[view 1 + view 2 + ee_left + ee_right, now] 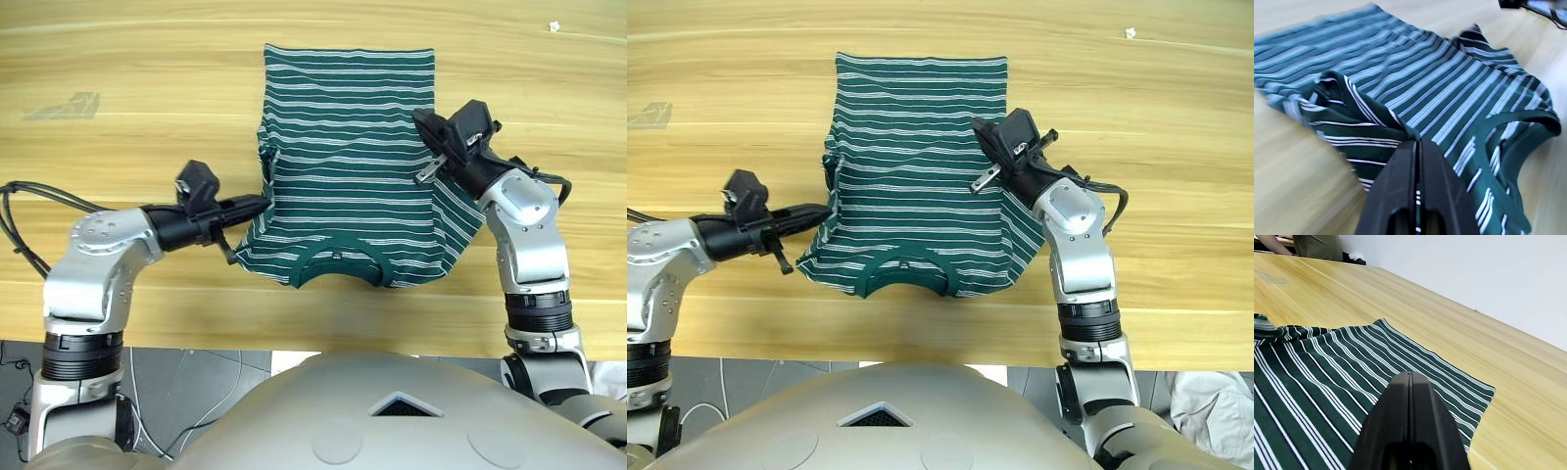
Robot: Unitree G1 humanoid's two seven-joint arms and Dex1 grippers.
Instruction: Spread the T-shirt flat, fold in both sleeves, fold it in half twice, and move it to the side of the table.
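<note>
Left jaws are pressed together on a pinch of cloth at the left edge of the T-shirt [348, 147], where the left sleeve [265, 162] is bunched and turned in over the body. In the left wrist view the two dark fingers [1398, 191] meet with no gap, and a ridge of striped fabric rises right at their tips. This arm reaches in low from the left, near the table's near edge.

Right jaws are also pressed together, as the right wrist view shows: the fingers [1393, 431] form one closed wedge with no gap between them. They sit over the shirt's right edge, about halfway along its length. Whether any cloth is caught under their tip I cannot tell.

The green shirt with white stripes lies on the wooden table [147, 59], about midway between its left and right edges. Its collar [338, 259] points to the near edge and its straight hem [348, 51] to the far edge. The right sleeve [456, 230] fans outward, just nearer the near edge than the right jaws.

A small white scrap [554, 26] lies near the far right corner, well apart from the shirt
</note>
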